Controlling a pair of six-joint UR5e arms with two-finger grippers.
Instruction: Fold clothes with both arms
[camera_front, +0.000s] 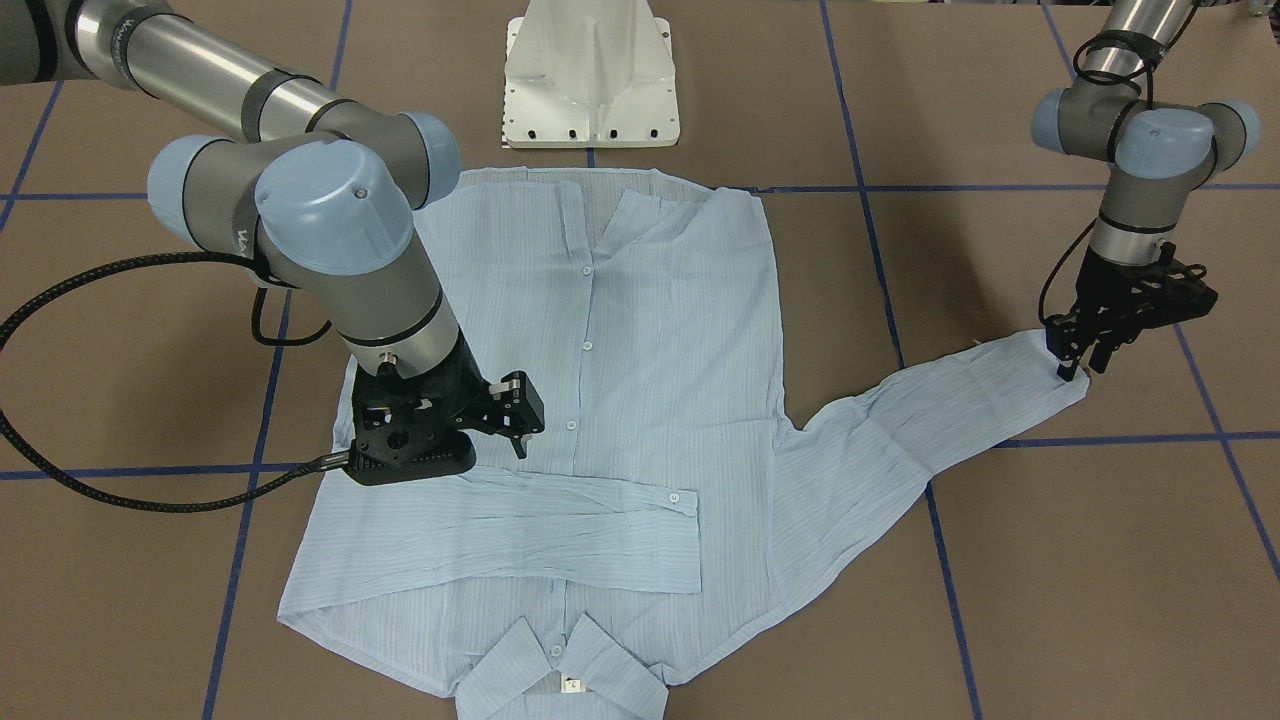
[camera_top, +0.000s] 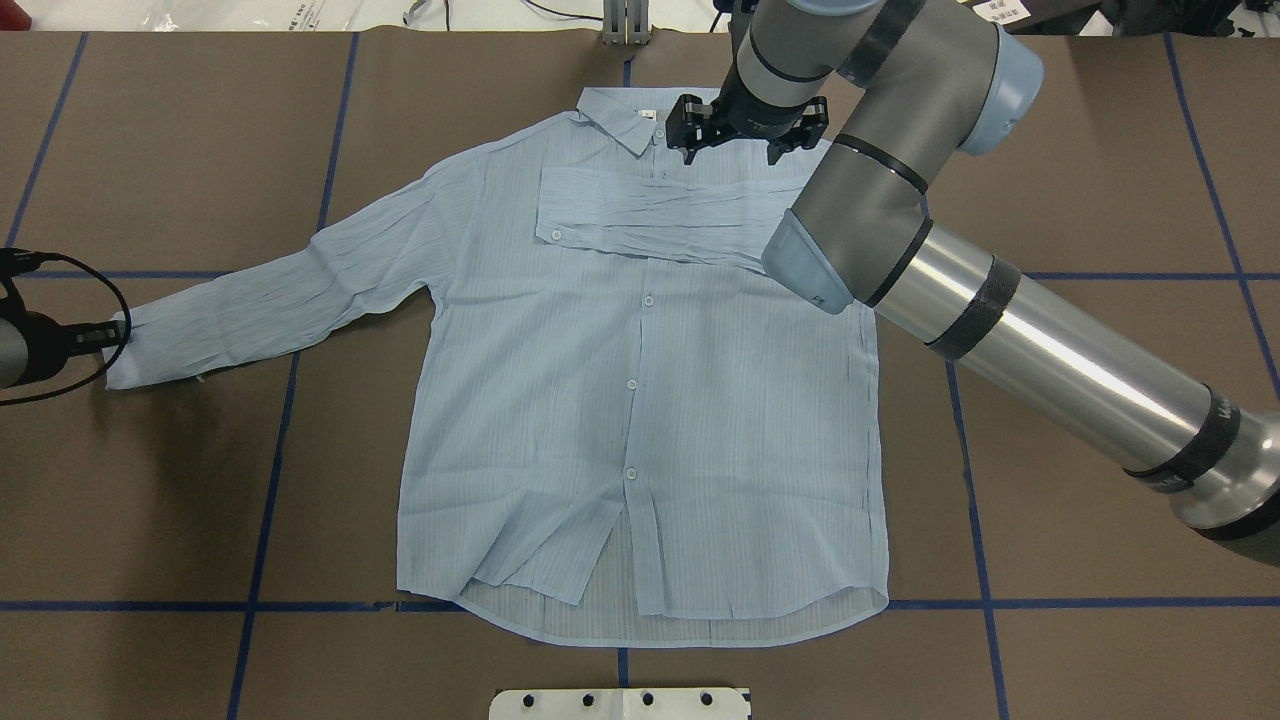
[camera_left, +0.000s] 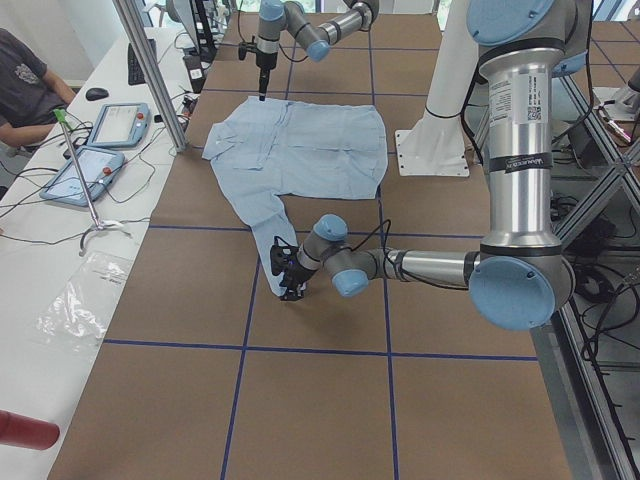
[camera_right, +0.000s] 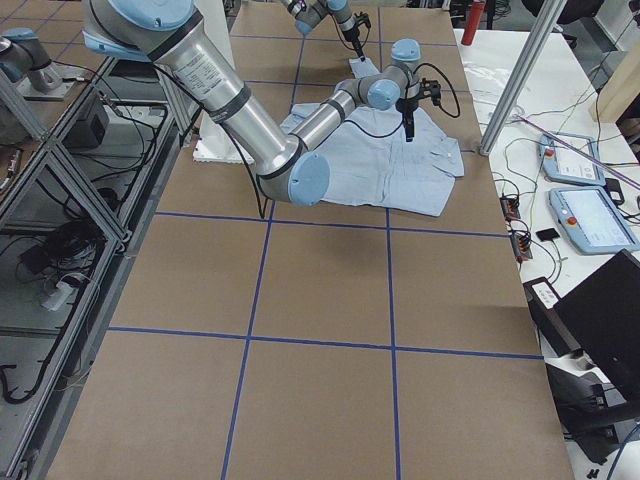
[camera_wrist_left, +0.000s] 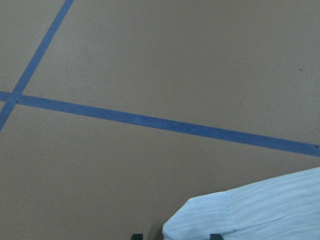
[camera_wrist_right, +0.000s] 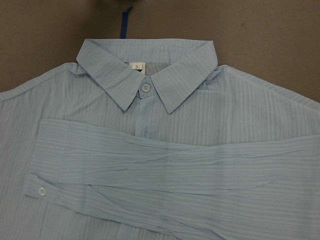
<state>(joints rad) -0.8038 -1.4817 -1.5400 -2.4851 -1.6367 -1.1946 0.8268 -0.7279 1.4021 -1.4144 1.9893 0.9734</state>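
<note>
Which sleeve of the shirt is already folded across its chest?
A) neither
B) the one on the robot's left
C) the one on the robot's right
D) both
C: the right-side sleeve lies flat across the chest below the collar, while the left-side sleeve stretches out sideways to the left claw.

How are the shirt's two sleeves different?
The folded sleeve lies across the shirt's chest; the outstretched sleeve lies out on the table. The right hand hovers by the folded sleeve, while the left hand is at the outstretched sleeve's cuff. Both are light blue, striped and wrinkled.
</note>
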